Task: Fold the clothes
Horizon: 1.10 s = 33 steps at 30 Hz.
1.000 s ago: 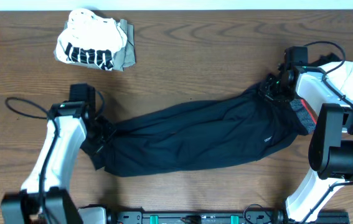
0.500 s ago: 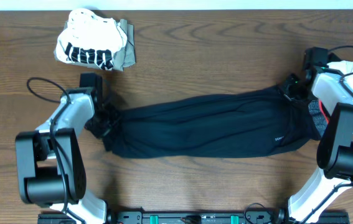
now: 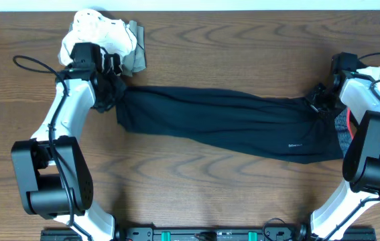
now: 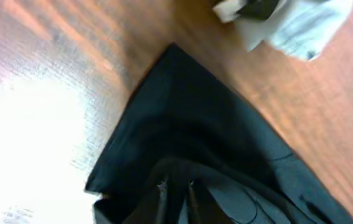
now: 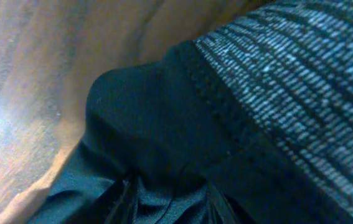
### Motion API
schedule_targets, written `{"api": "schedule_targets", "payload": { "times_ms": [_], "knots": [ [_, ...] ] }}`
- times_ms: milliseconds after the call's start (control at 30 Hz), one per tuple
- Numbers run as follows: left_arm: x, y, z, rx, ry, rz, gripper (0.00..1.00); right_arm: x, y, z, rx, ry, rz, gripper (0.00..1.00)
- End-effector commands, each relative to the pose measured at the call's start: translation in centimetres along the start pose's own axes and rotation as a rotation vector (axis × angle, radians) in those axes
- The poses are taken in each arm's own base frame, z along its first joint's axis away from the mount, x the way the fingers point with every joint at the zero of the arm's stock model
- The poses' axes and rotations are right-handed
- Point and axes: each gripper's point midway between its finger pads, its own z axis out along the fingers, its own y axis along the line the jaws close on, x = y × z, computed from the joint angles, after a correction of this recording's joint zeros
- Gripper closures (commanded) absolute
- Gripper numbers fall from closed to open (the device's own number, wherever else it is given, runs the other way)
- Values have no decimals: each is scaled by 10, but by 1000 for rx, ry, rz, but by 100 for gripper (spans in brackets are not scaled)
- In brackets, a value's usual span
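Note:
The long black trousers [image 3: 223,124] lie stretched across the table, pulled taut between both arms. My left gripper [image 3: 111,90] is shut on the leg end at the upper left; in the left wrist view black cloth [image 4: 188,143] bunches between the fingers [image 4: 175,198]. My right gripper [image 3: 318,104] is part open at the waist end at the right; the grey waistband [image 5: 301,81] and black cloth fill the right wrist view, with the fingers [image 5: 170,199] buried in folds. A white black-printed top [image 3: 96,33] with an olive piece [image 3: 136,57] sits at the upper left, right beside the left gripper.
The brown wooden table [image 3: 216,53] runs under everything. The white wall edge lies along the far side. The arm bases stand at the near left and near right corners.
The left gripper has carried the leg end up and away toward the white top. The trousers have stretched longer and flatter. The right gripper has shifted slightly right with the waist end.

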Motion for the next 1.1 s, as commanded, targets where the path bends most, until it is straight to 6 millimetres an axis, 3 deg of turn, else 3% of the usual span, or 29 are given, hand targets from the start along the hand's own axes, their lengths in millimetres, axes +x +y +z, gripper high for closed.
{"api": "schedule_targets", "payload": {
  "times_ms": [0, 133, 200, 233, 267, 300, 500, 667, 800, 933, 1067],
  "knots": [
    [-10, -5, -7, -3, -18, 52, 86, 26, -43, 30, 156, 89, 43, 64],
    [-2, -1, -23, -44, 36, 102, 68, 17, -33, 5, 104, 41, 43, 60],
    [5, 3, -31, -71, 75, 99, 42, 13, -24, -12, 51, 15, 16, 41],
    [10, 6, -34, -86, 97, 95, 20, 11, -20, -21, 28, 1, 4, 26],
    [15, 10, -36, -104, 122, 90, 3, 9, -18, -32, 10, -14, -9, 13],
    [22, 15, -38, -125, 149, 85, 2, 8, -16, -43, -4, -31, -22, 1],
    [56, 37, -47, -219, 291, 110, 2, 15, -20, -109, -57, -108, -35, 1],
    [78, 42, -36, -231, 348, 222, 2, 37, -17, -150, -142, -109, -131, 1],
    [85, 43, -20, -202, 349, 264, 2, 62, -15, -162, -183, -45, -212, 1],
    [94, 47, -11, -189, 367, 264, 2, 76, -20, -162, -166, 3, -251, 1],
    [97, 50, -3, -178, 365, 289, 2, 90, -11, -165, -232, 55, -346, 1]
  ]
}}
